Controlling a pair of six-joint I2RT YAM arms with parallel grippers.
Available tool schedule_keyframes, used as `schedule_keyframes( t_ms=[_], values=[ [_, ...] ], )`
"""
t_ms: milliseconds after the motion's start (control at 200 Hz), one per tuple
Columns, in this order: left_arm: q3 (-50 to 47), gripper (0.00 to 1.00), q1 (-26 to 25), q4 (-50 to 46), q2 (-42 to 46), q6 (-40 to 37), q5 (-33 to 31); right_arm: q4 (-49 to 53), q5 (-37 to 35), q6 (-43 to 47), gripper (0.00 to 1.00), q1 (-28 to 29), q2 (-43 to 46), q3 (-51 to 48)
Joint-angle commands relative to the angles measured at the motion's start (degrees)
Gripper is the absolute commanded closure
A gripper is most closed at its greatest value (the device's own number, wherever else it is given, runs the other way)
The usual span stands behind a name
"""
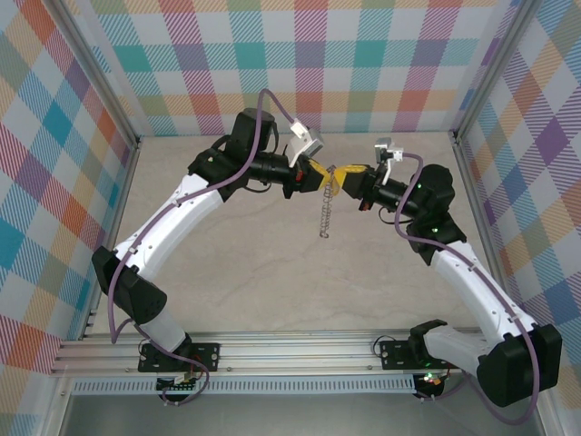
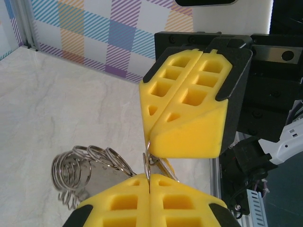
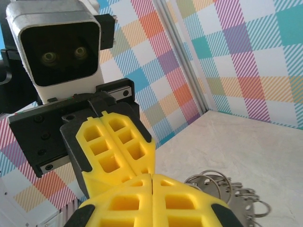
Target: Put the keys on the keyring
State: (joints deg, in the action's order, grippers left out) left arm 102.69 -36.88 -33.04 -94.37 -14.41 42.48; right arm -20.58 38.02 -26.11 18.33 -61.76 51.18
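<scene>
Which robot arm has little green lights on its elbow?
The right arm: seen from above, green dots glow on its dark elbow joint. The left arm has a plain black elbow.

No readable text, labels, brands or numbers in any view. Wrist camera housing looks unmarked, though fine print may be too small to tell.
</scene>
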Motion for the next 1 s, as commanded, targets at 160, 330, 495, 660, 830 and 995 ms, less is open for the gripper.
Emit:
schedule_keyframes(
  t_ms=[160,330,495,660,830,995],
  values=[
    [-0.8,1.0,-1.3,4.7,3.7,0.7,3.5,0.6,-2.5,-0.1,1.0,-2.3,0.5,-2.9],
    [-1.8,1.0,-1.3,6.7,3.9,1.8,2.8,-1.2,0.2,-1.8,1.0,-2.4,0.1,-3.5],
    [-5.0,1.0,-1.3,12.3,5.1,4.5,0.5,-4.2,3.6,-5.0,1.0,-2.3,-0.5,-4.0],
    [-10.3,1.0,-1.3,22.4,7.3,9.2,-3.2,-7.8,4.9,-8.5,1.0,-2.3,-1.0,-5.0],
    [-14.9,1.0,-1.3,31.8,8.9,13.4,-7.2,-12.2,5.2,-12.6,1.0,-2.3,-2.0,-5.7],
    [-17.3,1.0,-1.3,37.1,9.2,16.2,-9.8,-17.8,5.3,-16.8,1.0,-2.3,-3.2,-6.2]
  ],
)
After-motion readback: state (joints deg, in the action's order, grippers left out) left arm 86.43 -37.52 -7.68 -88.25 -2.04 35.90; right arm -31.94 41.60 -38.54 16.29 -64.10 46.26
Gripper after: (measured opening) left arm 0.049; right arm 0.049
